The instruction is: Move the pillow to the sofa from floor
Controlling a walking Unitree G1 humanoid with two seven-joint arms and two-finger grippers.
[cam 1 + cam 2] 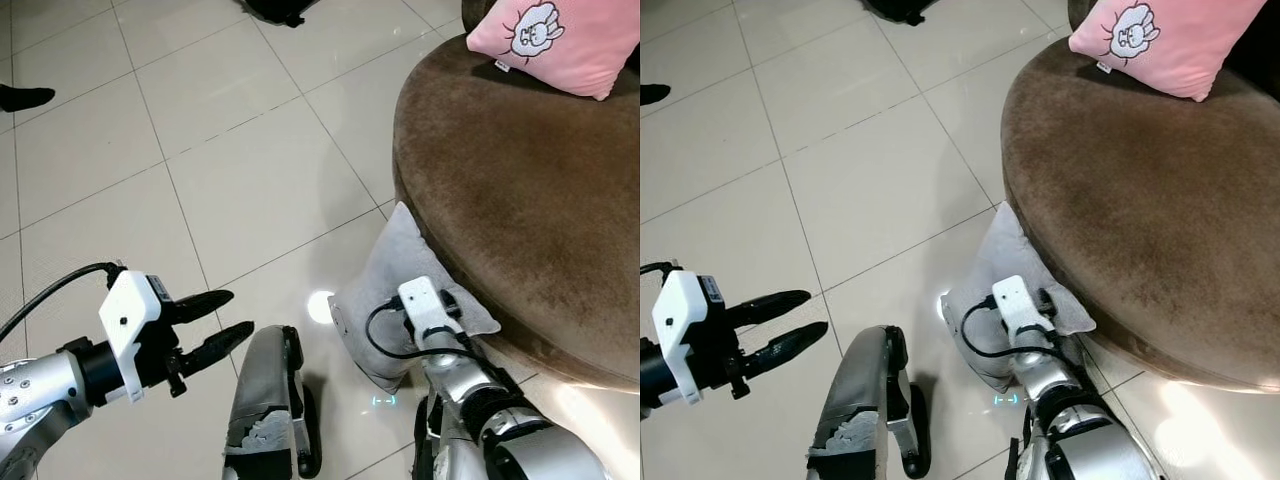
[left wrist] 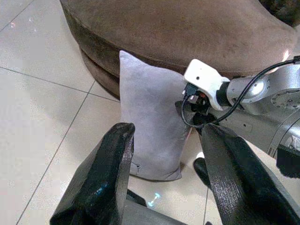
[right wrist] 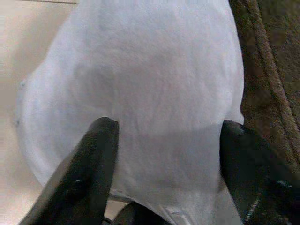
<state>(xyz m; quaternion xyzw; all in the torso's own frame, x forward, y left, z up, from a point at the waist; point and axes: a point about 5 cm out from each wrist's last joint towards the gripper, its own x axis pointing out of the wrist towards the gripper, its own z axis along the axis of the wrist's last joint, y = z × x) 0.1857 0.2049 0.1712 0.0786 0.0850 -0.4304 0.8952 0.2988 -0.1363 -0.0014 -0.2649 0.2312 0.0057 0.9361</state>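
A dark shoe tip (image 1: pixel 25 97) is showing at the far left on the tiled floor (image 1: pixel 230 170), well beyond the left end effector (image 1: pixel 222 319). That end effector is hovering above the floor with its two black fingers (image 1: pixel 205 303) spread apart and released, holding nothing, pointing toward the grey pillow (image 1: pixel 395 270). Just beside it, toward the robot's middle, a silver leg (image 1: pixel 262 400) is standing on the tiles. A dark object (image 1: pixel 275 10) is lying on the floor far ahead.

The pillow is standing on the floor, leaning against the side of the brown sofa (image 1: pixel 520 200), which is blocking it on the right. The right end effector (image 3: pixel 164 154) is pressing down at the pillow, its fingers (image 3: pixel 84 173) spread wide with the grey fabric between them, not clenched on it. One of them is lying close along the sofa's edge. A black cable (image 1: pixel 385 335) is looping over the right wrist.

On the sofa seat, far beyond the right end effector, a pink cushion (image 1: pixel 555 40) with a rabbit drawing is resting.
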